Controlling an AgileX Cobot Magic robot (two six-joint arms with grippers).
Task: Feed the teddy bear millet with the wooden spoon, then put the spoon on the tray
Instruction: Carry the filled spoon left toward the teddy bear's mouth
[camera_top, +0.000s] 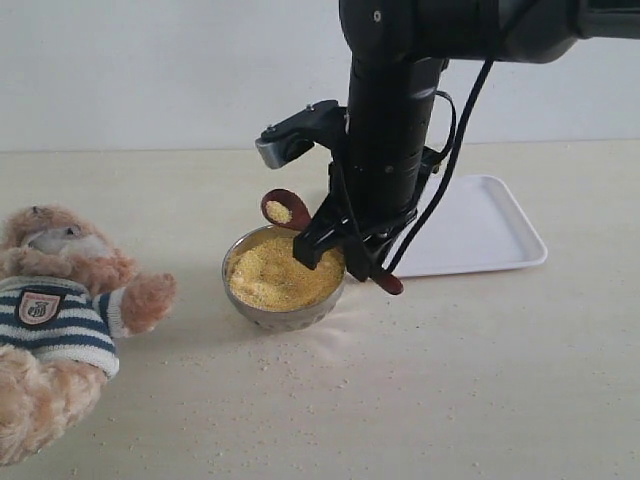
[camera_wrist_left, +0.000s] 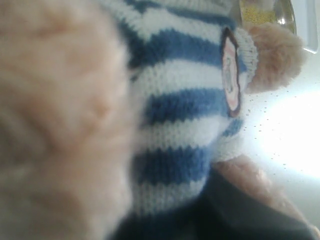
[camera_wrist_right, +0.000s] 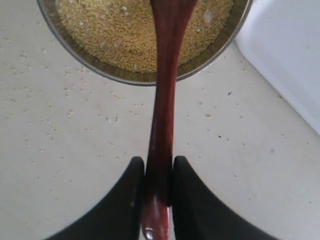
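Right wrist view: two black fingers (camera_wrist_right: 125, 200) of the right gripper (camera_wrist_right: 158, 165) pressed in on the wooden spoon (camera_wrist_right: 162, 115), pinching its thin handle near the tail end, rounded tip poking out behind them. Past the fingertips, handle running straight out over the table (camera_wrist_right: 60, 150) and across the rim of the steel bowl (camera_wrist_right: 75, 50), above the millet (camera_wrist_right: 125, 30).

Exterior view: spoon tilted, oval end raised at 11 o'clock from the grip, carrying a small heap of yellow grains above the bowl's far rim; tail end down at 4 o'clock. Loose grains strewn on the table around the bowl. Tray (camera_top: 480, 230) at 2 o'clock from the bowl, just beside it. Teddy bear (camera_top: 60, 300) at 9 o'clock, apart from the bowl.

Left wrist view: only a dark blurred mass of the left gripper (camera_wrist_left: 235, 215) against the bear's striped shirt; spread or shut, cannot tell.
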